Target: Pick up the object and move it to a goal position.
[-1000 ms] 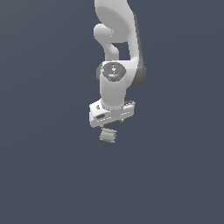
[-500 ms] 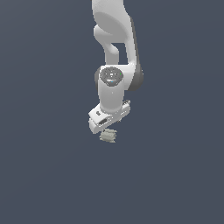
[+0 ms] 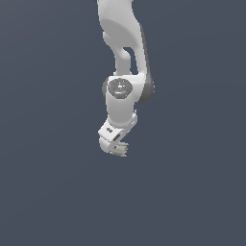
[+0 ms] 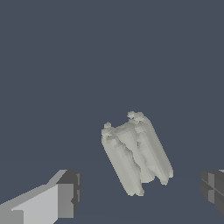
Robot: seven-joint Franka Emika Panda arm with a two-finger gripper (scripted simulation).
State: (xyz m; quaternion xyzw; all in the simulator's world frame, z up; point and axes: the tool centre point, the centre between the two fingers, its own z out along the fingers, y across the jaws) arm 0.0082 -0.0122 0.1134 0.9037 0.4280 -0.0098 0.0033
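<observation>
The object (image 4: 136,153) is a small pale grey-beige ridged block lying on the dark grey floor. In the wrist view it sits between my two fingers, touching neither the one finger (image 4: 65,199) nor the other finger (image 4: 213,190). My white gripper (image 4: 141,191) is open and wide apart. In the exterior view the gripper (image 3: 115,145) hangs tilted under the white arm, just above the object (image 3: 121,150), which shows partly at the fingertips.
A plain dark grey floor (image 3: 48,192) fills both views. The white arm (image 3: 122,57) comes down from the top of the exterior view. No goal marker shows.
The gripper has turned and come down closer to the object, which is still a little below it. The object has not moved.
</observation>
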